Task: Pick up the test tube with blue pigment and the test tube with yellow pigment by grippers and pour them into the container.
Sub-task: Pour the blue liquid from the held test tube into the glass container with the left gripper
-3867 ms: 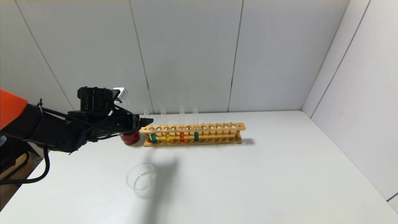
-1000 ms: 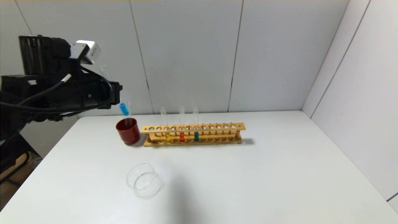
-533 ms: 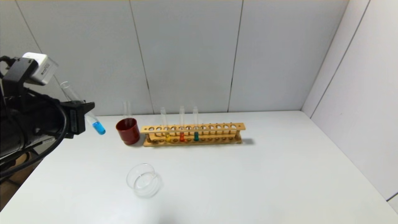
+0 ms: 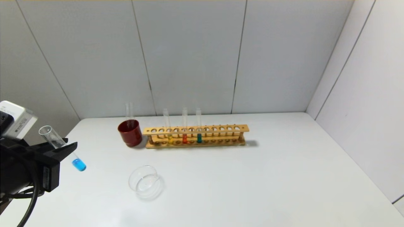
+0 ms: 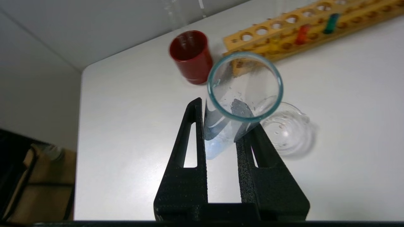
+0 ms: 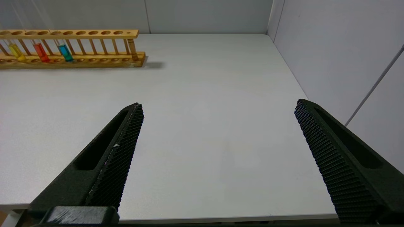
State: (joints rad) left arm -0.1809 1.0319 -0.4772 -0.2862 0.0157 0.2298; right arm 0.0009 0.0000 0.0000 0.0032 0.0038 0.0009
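My left gripper [image 4: 64, 149] is shut on the test tube with blue pigment [image 4: 79, 165], held tilted above the table's left edge with its blue tip lower and toward the container [image 4: 145, 182]. In the left wrist view the tube [image 5: 221, 135] sits between the gripper [image 5: 225, 116] fingers, and the clear glass container [image 5: 288, 129] lies just beyond. The test tube with yellow pigment [image 4: 169, 138] stands in the wooden rack [image 4: 221, 128]. It also shows in the right wrist view [image 6: 16, 52]. My right gripper [image 6: 217, 108] is open and empty above the table's near right part.
A dark red cup [image 4: 130, 133] with a clear empty tube stands left of the rack. An orange-red tube [image 4: 184, 138] and a green-teal tube [image 4: 199, 137] stand in the rack. Grey walls close the back and right.
My left gripper took the blue tube from the rack, lifted it, then swung it left toward the table's near-left edge, tilting it.
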